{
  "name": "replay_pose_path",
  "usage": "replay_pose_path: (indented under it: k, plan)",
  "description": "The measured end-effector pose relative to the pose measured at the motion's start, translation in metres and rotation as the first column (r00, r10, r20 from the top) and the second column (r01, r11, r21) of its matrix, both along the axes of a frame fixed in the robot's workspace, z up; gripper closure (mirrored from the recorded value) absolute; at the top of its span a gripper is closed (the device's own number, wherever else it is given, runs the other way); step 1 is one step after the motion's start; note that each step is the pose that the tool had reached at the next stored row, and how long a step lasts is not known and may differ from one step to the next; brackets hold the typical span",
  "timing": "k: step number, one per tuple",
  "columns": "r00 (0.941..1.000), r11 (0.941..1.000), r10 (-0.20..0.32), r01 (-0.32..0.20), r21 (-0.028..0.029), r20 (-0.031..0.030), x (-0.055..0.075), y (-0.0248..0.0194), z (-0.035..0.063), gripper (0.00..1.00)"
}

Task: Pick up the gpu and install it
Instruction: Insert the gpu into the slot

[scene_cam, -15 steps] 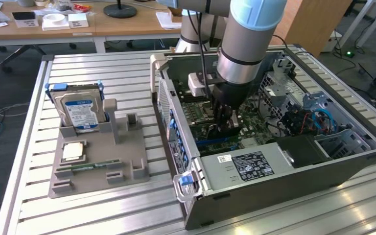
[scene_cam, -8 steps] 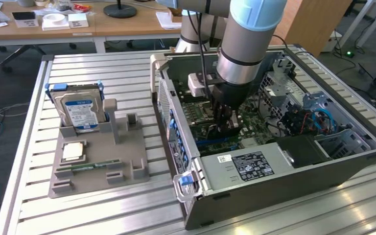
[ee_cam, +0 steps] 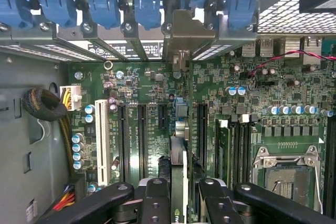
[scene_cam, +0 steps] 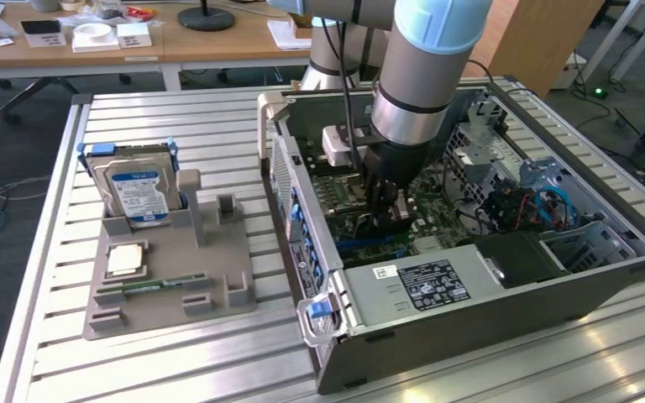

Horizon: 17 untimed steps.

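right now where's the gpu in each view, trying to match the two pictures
Exterior view: the gpu is a dark strip at the tips of the gripper, inside the open case, hard to tell from the fingers.
Wrist view: the gpu stands edge-on, clamped in the gripper, over the expansion slots.
Shared landmark: the green motherboard beneath it.

text: none legible | labels: hard drive [scene_cam: 144,197], power supply [scene_cam: 432,285]
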State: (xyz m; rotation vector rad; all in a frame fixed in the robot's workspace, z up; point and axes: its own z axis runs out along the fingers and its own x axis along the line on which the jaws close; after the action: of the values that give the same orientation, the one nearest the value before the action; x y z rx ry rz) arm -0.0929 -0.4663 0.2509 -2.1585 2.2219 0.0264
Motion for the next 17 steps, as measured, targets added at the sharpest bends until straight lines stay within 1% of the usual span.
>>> replay_pose_path:
  k: [9,17]
  plan:
    - [1.0000,1.0000,0.004,-0.004,-0.0007,-0.0003,0.0000,-0.0001,-0.0017,0.74]
    - [0.9999,0.9999,0.016,-0.016,0.0003,0.0002,0.0001,0.0000,-0.0027,0.74]
